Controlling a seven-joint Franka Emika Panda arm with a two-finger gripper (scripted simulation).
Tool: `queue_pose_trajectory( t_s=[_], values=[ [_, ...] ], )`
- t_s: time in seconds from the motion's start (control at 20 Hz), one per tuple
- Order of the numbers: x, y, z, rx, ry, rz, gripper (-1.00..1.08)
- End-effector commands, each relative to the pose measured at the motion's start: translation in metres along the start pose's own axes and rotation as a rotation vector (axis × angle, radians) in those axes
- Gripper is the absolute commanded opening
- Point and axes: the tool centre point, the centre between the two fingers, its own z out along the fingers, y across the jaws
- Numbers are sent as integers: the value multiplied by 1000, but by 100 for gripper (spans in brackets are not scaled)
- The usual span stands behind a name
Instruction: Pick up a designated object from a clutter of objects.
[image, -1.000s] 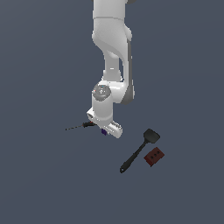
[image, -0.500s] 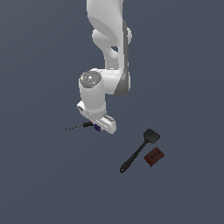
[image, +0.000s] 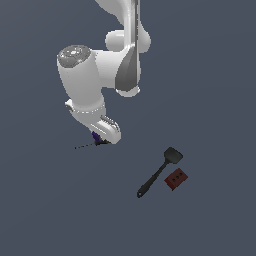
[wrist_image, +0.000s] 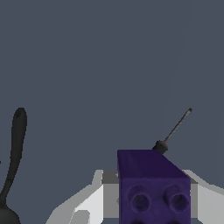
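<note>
Okay, I want a straight, slow lift here, keeping the purple block (wrist_image: 153, 186) square so it doesn't slip or snag the screwdriver (image: 89, 145) lying below it. My gripper (image: 100, 138) sits high over the counter (image: 210, 90), fingers (wrist_image: 85, 205) closed in on the block's sides, gripping it. Spatula (image: 159, 172) and red block (image: 176, 179) lie close together.
</note>
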Motion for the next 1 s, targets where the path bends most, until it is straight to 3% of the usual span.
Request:
queue_pose_trajectory(
  t_s=[0.0, 0.5, 0.95],
  values=[
    [10, 6, -25, 0, -1, 0, -100],
    [49, 25, -111, -1, 0, 0, -100],
    [67, 32, -147, -1, 0, -1, -100]
  ],
)
